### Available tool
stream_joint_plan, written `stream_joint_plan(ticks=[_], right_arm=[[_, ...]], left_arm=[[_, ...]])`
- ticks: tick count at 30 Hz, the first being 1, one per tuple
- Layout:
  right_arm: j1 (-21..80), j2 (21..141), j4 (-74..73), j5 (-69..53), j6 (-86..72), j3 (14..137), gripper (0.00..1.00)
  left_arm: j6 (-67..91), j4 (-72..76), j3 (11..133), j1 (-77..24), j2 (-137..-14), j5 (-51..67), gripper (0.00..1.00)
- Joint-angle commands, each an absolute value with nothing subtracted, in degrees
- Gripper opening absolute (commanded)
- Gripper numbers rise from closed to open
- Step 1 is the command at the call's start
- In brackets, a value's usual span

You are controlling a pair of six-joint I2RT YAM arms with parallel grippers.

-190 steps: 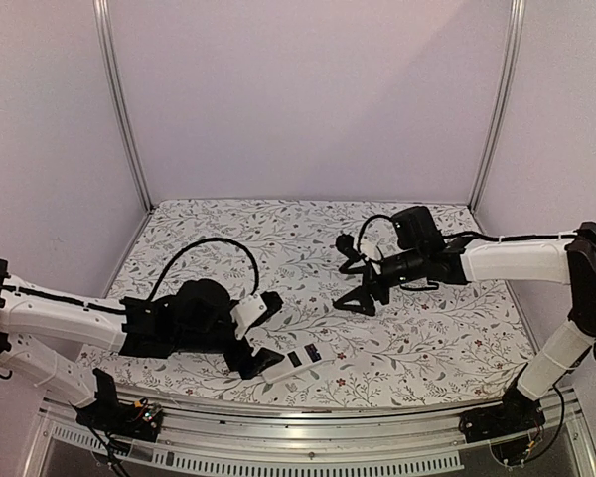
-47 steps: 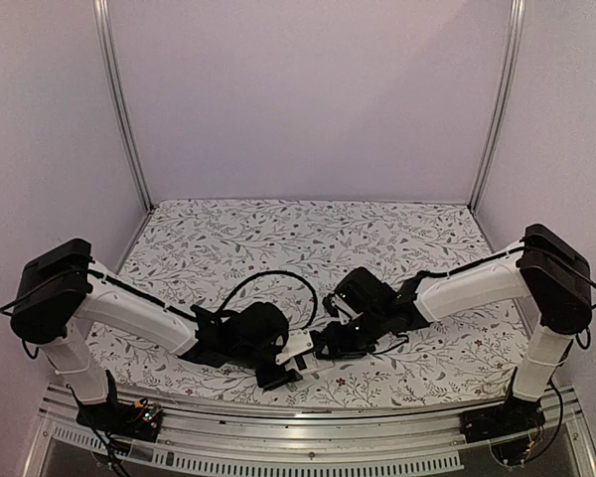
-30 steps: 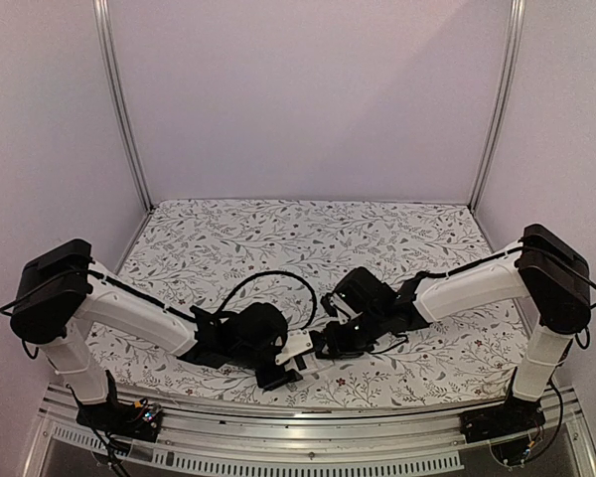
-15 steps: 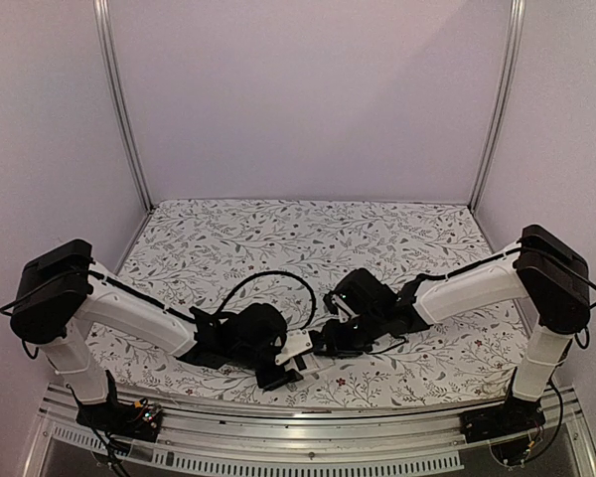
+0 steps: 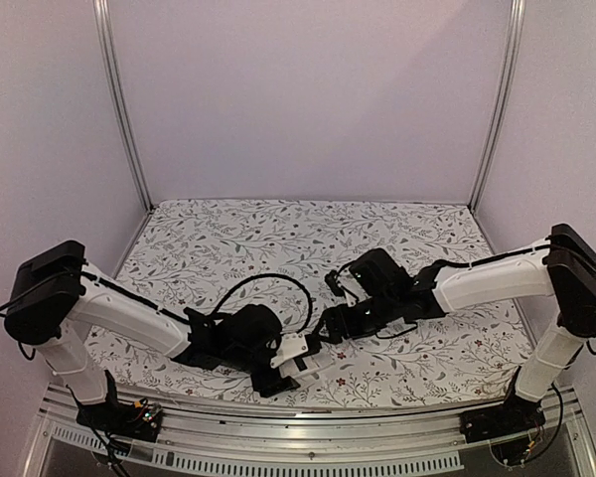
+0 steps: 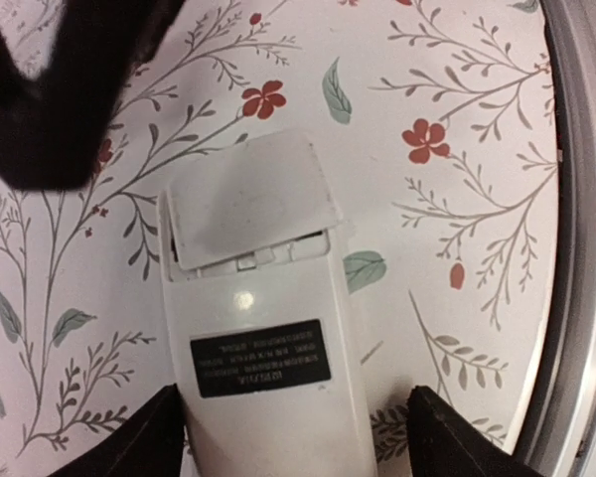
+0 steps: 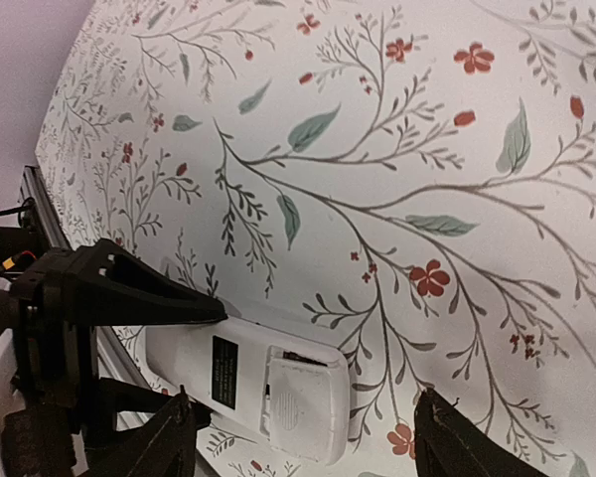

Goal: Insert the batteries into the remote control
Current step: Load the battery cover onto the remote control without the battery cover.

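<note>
Both claws are open — log it so. Your left claw (image 6: 293, 407) straddles the near end of the remote control (image 6: 263, 368). One finger looks to touch the remote's long edge and the other stands just off the opposite edge, so nothing is clamped.

The remote lies flat on the floral counter (image 6: 447, 89), plain white back up, with its black label (image 6: 260, 358) showing. It is near the metal rail (image 6: 576, 248) at the counter's front. The battery cover (image 6: 250, 194) sits askew over the far end, one corner overhanging the side and a dark slit along its edge. You cannot tell what is under it.

Your right claw (image 7: 306, 422) hangs over the cover end — fingers spread wide, clear of the remote.
</note>
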State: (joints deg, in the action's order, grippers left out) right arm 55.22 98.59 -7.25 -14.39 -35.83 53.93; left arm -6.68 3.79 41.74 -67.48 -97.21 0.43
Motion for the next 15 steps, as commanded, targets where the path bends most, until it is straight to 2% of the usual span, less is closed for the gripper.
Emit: stream_joint_plan(ticks=[1, 6, 7, 8, 11, 15], right_arm=[[49.8, 90.1, -4.0, -19.7, -17.1, 51.4, 0.74], [47.5, 85.5, -2.8, -30.1, 8.5, 50.3, 0.78], [47.5, 86.1, -3.6, -30.5, 16.2, 50.5, 0.83], [47.6, 86.7, -4.9, -30.4, 20.4, 51.2, 0.93], [47.7, 91.6, -10.8, -30.8, 31.0, 55.8, 0.98], [48.3, 96.7, -17.0, -35.0, 44.5, 58.5, 0.98]], left_arm=[[-6.7, 0.8, 39.8, -67.9, -93.1, 3.1, 0.79], [-4.9, 0.9, 38.6, -67.7, -90.2, 4.2, 0.84], [-4.1, 0.5, 38.7, -67.6, -90.0, 4.1, 0.84], [-3.4, 0.2, 38.9, -67.6, -89.8, 3.8, 0.84], [-0.5, -2.3, 39.0, -67.6, -88.6, 2.1, 0.84], [6.7, -3.2, 37.2, -67.7, -85.2, -1.1, 0.85]])
